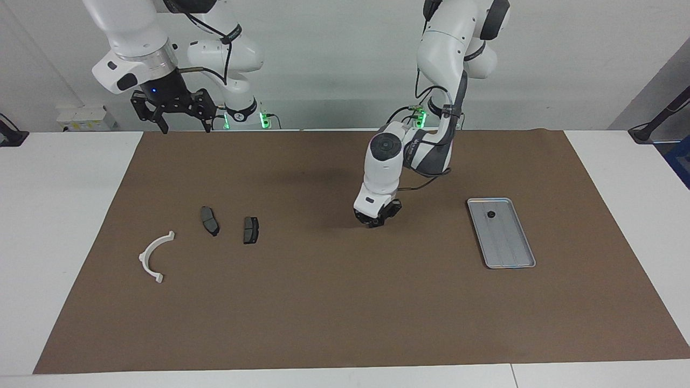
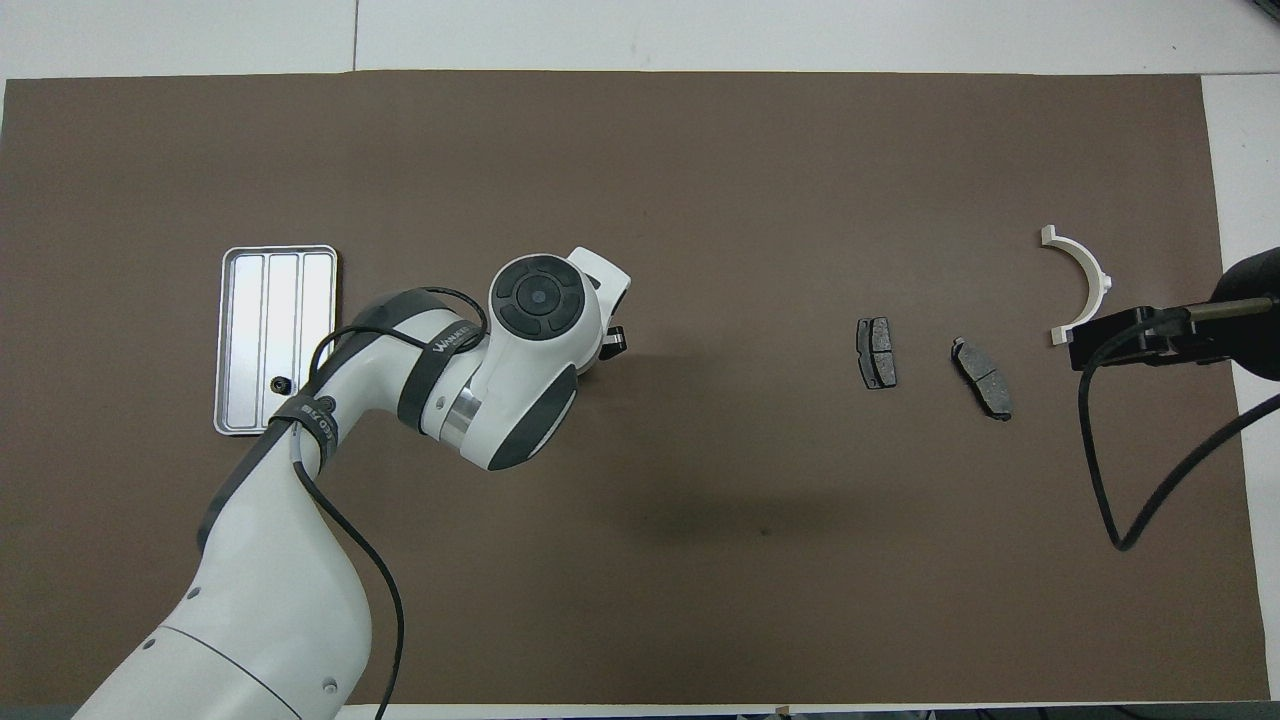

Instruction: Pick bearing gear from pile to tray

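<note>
The silver tray (image 1: 509, 242) (image 2: 250, 330) lies on the brown mat toward the left arm's end. One tiny black round piece (image 1: 491, 214) (image 2: 281, 382) sits in its end nearer to the robots. The pile lies toward the right arm's end: a white half-ring bracket (image 1: 153, 256) (image 2: 1085, 285) and two dark brake pads (image 1: 209, 220) (image 1: 250, 230) (image 2: 983, 378) (image 2: 877, 353). My left gripper (image 1: 374, 221) (image 2: 612, 345) is down close to the mat between the tray and the pads, its tips hidden under the wrist. My right gripper (image 1: 184, 128) (image 2: 1130, 340) is open, empty and raised.
The brown mat (image 1: 345, 302) covers most of the white table. The right arm's black cable (image 2: 1110, 470) hangs over the mat near the bracket. No loose round pieces show on the mat.
</note>
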